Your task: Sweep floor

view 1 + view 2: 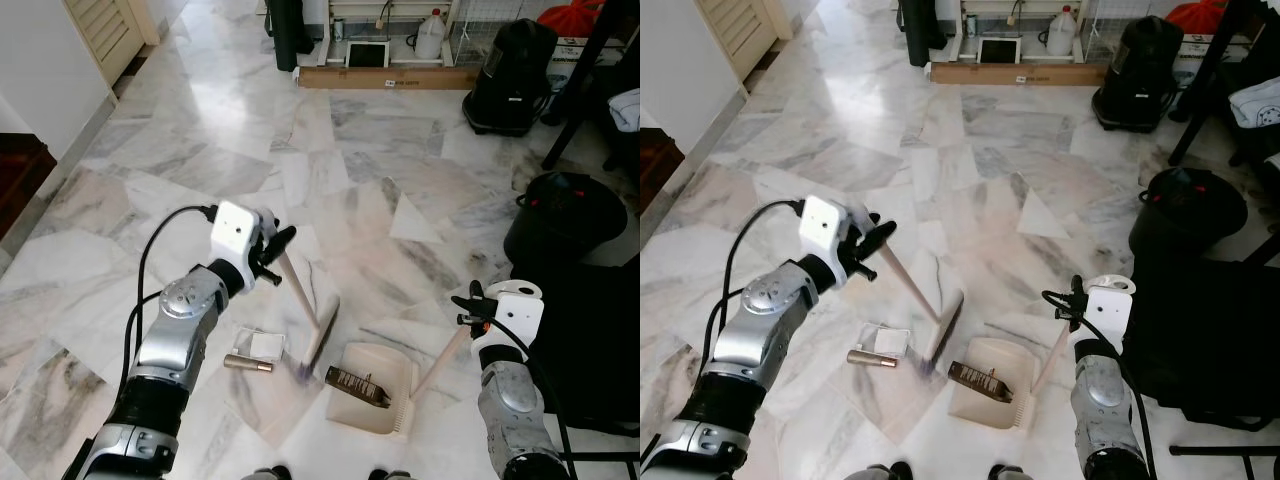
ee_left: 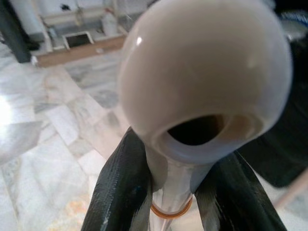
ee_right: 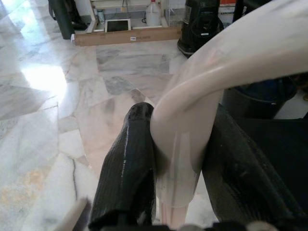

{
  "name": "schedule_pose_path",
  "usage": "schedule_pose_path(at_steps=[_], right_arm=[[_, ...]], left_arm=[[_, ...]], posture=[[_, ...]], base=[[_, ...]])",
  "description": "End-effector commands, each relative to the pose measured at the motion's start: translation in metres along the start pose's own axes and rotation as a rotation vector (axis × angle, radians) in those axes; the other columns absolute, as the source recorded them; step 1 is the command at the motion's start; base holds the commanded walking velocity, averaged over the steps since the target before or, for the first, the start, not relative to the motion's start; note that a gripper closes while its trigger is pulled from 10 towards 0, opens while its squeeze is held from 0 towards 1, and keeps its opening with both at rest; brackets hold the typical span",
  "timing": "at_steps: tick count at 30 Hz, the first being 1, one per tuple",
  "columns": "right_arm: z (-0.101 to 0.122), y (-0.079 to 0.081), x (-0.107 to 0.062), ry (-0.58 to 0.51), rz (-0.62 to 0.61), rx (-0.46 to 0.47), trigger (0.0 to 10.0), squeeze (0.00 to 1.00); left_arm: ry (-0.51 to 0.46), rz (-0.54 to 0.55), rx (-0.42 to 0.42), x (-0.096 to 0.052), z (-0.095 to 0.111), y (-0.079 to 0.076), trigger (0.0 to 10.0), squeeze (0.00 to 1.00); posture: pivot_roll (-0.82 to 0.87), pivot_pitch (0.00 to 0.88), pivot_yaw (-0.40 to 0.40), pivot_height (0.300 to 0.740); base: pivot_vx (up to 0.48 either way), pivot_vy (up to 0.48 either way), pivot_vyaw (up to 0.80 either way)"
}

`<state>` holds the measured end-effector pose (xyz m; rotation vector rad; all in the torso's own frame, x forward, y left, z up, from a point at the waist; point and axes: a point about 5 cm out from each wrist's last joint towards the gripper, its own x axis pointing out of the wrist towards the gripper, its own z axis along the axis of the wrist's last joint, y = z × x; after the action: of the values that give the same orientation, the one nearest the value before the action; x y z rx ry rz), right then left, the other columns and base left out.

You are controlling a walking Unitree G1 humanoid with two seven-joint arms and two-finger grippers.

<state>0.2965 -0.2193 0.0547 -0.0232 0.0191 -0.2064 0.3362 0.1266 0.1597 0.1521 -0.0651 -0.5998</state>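
On the marble floor just ahead of the robot, a dustpan is set flat with its open mouth turned toward the broom, so that whatever is pushed across can slide straight in. It is steadied by its long handle, which slopes up to the right gripper; in the right wrist view the two black fingers are seen clamped on either side of the pale curved handle top. The broom is held by the left gripper, whose fingers are closed around the neck of the stick just below its rounded end cap. The stick is angled down and toward the pan, which puts the bristles on the floor just beside the pan's mouth, a posture suited to a short drawing stroke. A dark brown wrapper already lies inside the pan. On the far side of the bristles from the pan, a small white packet and a bronze tube lie close together on the tiles; they appear to be what is left to collect, and the head would probably need lifting over them before the next stroke. A black bin and a black vacuum cleaner stand well apart to the right.
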Motion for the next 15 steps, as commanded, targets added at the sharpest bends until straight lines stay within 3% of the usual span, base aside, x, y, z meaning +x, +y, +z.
schedule_pose_path(at_steps=[1, 8, 15], right_arm=[[0.003, -0.001, 0.001, -0.014, -0.006, 0.008, 10.0, 0.0], [0.002, 0.0, 0.001, -0.012, -0.004, 0.008, 10.0, 0.0], [0.002, 0.0, 0.001, -0.01, -0.003, 0.007, 10.0, 0.0]], left_arm=[[0.008, -0.023, 0.048, -0.004, 0.001, 0.0, 10.0, 0.0], [0.007, -0.019, 0.044, -0.006, 0.0, -0.001, 10.0, 0.0], [0.09, -0.122, 0.018, -0.01, -0.015, -0.014, 10.0, 0.0]], posture=[[0.06, 0.148, 0.062, 0.74], [0.06, 0.155, 0.058, 0.74], [0.06, 0.163, 0.057, 0.74]], base=[[0.0, 0.0, 0.0], [0.0, 0.0, 0.0], [0.0, 0.0, 0.0]])
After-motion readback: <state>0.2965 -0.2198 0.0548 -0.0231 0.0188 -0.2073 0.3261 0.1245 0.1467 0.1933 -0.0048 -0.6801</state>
